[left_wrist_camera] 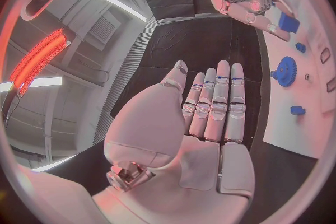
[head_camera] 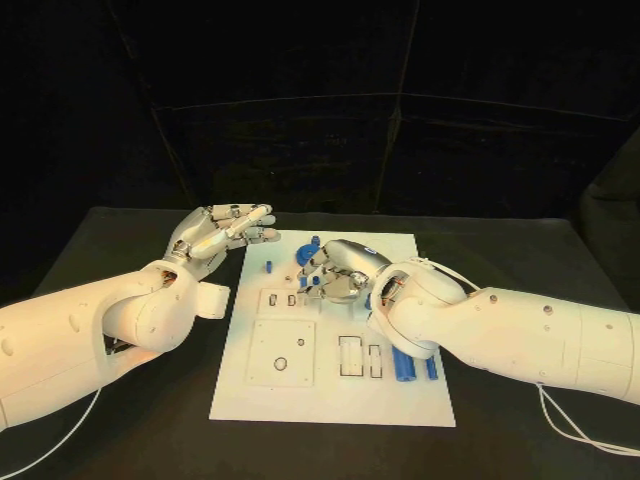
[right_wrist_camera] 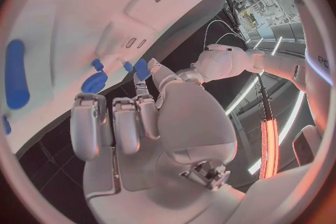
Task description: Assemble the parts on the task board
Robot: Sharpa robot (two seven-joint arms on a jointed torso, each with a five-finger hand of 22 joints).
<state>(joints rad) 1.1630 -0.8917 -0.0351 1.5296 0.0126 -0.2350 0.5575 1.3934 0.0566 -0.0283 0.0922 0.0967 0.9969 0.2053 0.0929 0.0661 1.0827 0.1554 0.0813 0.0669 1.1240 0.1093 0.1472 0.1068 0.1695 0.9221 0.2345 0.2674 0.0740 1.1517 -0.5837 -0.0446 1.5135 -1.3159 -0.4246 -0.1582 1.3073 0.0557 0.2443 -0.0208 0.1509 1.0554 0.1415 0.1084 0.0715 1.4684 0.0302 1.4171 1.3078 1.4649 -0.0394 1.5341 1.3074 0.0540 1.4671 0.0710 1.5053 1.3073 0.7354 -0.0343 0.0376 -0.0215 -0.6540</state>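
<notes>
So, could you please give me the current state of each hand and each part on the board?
left hand: open, raised beside the board, holding nothing
right hand: pinching a blue part over the board
blue gear: flat on the task board
blue pegs: lying on the board

The table (head_camera: 133, 240) is black with a matte surface, and its far edge runs in front of a dark backdrop. The white task board (head_camera: 335, 400) lies flat at the middle of the table, long axis running away from the robot, near edge close to the table's front. Bare black surface borders the board on both long sides. In the left wrist view the table (left_wrist_camera: 203, 50) appears as a dark plane with the task board (left_wrist_camera: 301, 134) lying on it at one side. White cables (head_camera: 580, 425) hang near the table's front right corner; contact with the surface cannot be confirmed.
</notes>
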